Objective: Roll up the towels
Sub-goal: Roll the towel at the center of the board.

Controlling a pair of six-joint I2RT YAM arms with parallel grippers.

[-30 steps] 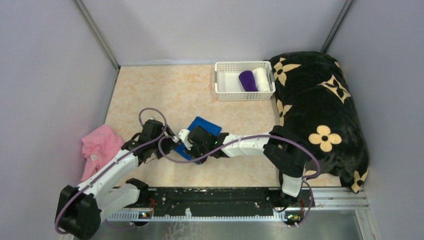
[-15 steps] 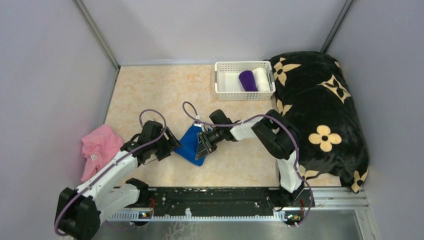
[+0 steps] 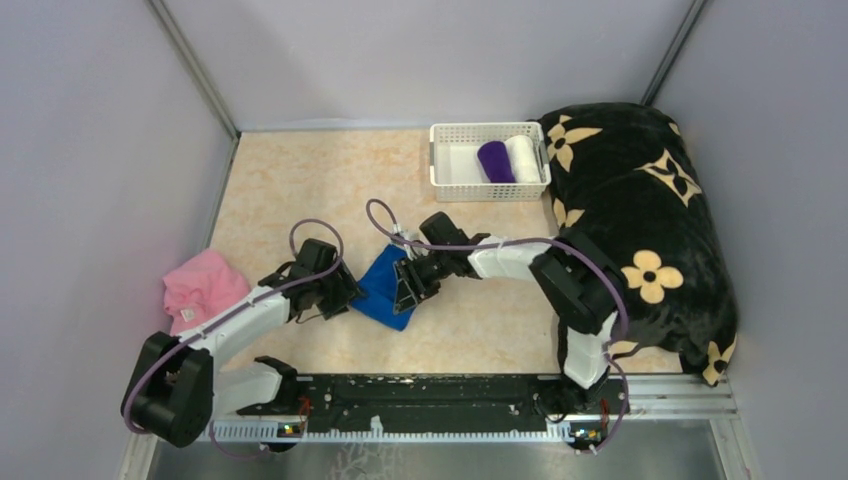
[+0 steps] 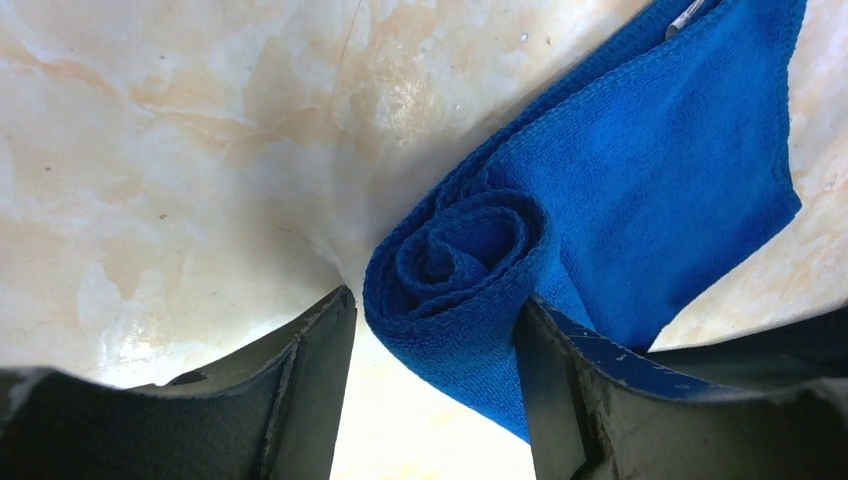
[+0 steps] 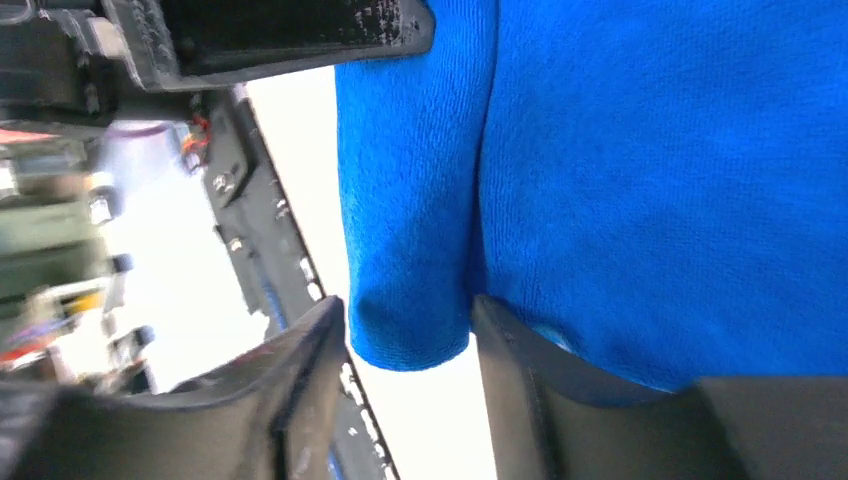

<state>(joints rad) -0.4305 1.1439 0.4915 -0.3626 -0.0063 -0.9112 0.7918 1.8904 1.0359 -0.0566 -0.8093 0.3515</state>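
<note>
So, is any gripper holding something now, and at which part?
Both grippers straddle the blue towel, the left gripper around the spiral at the rolled end, the right around another fold; a firm clamp cannot be told.

The basket (image 3: 489, 185) and blanket (image 3: 640, 230) block the far right corner.

I see plain grey walls (image 3: 440, 55) around a beige marbled desk (image 3: 300, 180); the light is even.

I operate in a laboratory test cell: plain grey partition walls (image 3: 90, 150) enclose a marble-patterned tabletop (image 3: 300, 180), and my arms bolt to an aluminium rail (image 3: 660, 395).
</note>
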